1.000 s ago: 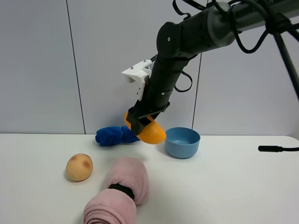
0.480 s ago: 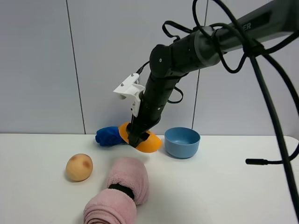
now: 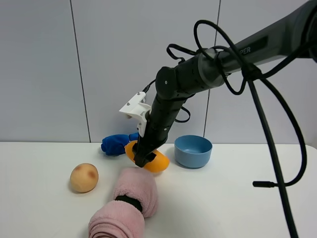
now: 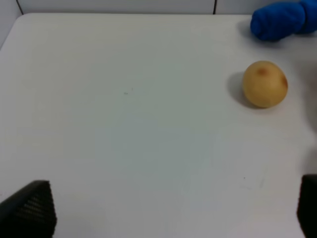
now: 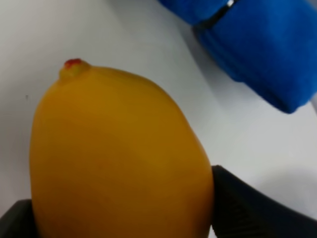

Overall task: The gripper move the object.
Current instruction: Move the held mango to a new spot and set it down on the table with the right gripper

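My right gripper, a black claw on a thick black arm with a white part, is shut on the orange-yellow mango. It holds the mango low over the table, just behind the pink towel roll and left of the blue bowl. In the right wrist view the mango fills the frame between the black fingers. My left gripper does not show in the exterior view; in the left wrist view only its black fingertips show at the frame's corners, wide apart, with nothing between them.
A tan peach with a reddish spot lies at the left; it also shows in the left wrist view. A blue cloth lies at the back, a blue bowl to its right, a pink towel roll in front.
My right arm has come down and a little left with the mango, from above the blue cloth to just over the table behind the pink roll.
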`<state>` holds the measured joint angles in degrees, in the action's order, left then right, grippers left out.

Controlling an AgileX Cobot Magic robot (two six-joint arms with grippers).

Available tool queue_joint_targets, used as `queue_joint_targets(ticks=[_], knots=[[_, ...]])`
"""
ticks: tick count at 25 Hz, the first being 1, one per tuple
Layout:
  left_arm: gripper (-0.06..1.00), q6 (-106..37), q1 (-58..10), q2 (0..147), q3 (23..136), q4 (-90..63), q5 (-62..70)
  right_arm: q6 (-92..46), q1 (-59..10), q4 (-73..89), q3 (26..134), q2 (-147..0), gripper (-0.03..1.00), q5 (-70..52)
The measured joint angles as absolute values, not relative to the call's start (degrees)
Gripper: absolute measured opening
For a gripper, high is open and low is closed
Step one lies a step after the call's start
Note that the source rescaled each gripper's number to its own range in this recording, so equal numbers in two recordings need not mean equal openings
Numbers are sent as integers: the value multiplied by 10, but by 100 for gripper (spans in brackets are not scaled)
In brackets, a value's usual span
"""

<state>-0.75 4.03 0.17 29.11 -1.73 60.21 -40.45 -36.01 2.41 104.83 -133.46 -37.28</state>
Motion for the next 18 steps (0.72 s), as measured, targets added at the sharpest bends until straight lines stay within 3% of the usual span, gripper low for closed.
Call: queue_joint_targets(ticks=[13,14,16,18], knots=[[100,-8,40,2,291,-17,602,-398,-360,35,1048,-1338,0,-372],[100,-8,40,2,291,-17,602,-394,-360,39,1048,-1338,3,-372],[100,-8,40,2,291,-17,602,-383,-360,39,1048,-1338,25,-368],[100,-8,40,2,291,-17,602,-371,-360,40,1048,-1338,41,-361]])
